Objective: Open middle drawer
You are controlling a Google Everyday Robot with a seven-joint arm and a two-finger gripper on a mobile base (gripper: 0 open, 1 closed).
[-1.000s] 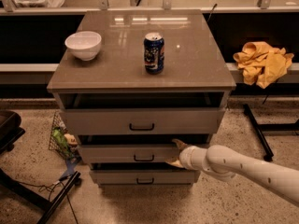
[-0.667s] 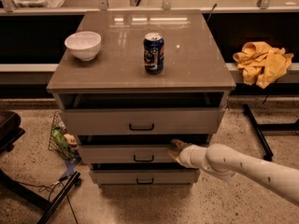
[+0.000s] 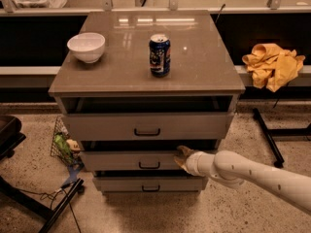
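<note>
My tan gripper sits at the top edge of the grey-beige middle drawer, right of its black bar handle; I cannot tell its grip.

The tan gripper sits at the grey-beige, black-handled middle drawer; bowl white, can blue, cloth yellow.

Speckled floor; pale ledge behind

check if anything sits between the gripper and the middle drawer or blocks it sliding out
Nothing visible does. The gripper is at the upper front edge of the middle drawer, right of its black handle; nothing visible stands before the panel.
</note>
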